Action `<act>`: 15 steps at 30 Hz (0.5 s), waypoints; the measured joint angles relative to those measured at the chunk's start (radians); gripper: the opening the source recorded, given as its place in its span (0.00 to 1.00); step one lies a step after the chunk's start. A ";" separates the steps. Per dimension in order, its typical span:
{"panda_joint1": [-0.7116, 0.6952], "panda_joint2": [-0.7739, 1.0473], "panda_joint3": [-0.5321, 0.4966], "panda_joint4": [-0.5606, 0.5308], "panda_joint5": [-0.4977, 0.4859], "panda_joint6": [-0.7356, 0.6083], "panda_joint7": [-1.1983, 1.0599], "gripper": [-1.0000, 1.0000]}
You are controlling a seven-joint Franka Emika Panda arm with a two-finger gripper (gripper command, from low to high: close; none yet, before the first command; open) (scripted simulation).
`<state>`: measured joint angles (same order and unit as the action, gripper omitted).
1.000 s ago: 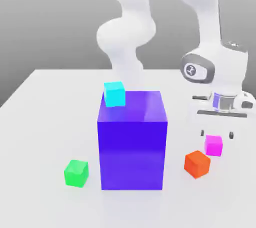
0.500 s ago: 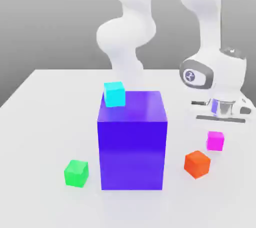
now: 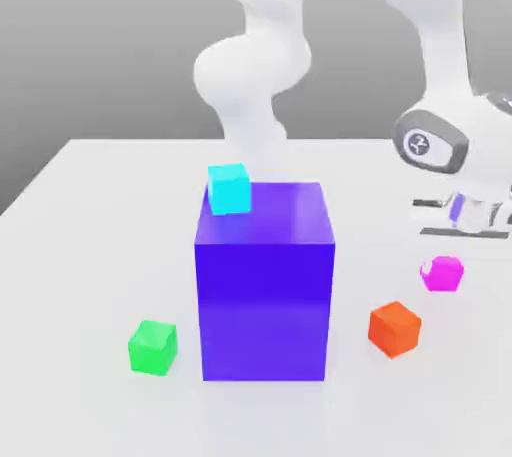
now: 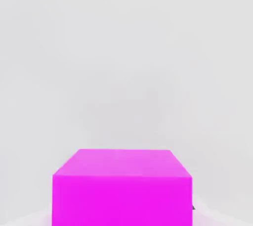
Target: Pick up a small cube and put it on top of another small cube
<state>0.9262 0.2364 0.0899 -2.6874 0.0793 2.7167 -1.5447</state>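
Pincer (image 3: 466, 242) grip unclear; small cube (image 3: 442, 273) (matte magenta, flat-faced) tilted beneath.

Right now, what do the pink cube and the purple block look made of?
Pink cube: flat, matte, uniform magenta, no texture; material open, a plain render. Purple block: smooth, slightly glossy, its top face catches pale sheen; plastic-like at best.

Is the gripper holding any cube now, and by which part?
It seems to carry the pink cube, which is off the table; the place of the hold cannot be told.
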 joint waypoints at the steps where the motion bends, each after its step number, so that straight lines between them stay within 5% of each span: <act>1: -0.008 0.014 0.013 0.013 0.013 -0.014 -0.025 0.00; 15: -0.141 0.063 0.176 0.199 0.225 -0.189 -0.393 0.00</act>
<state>0.7851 0.2997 0.2657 -2.4880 0.3043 2.5282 -1.9376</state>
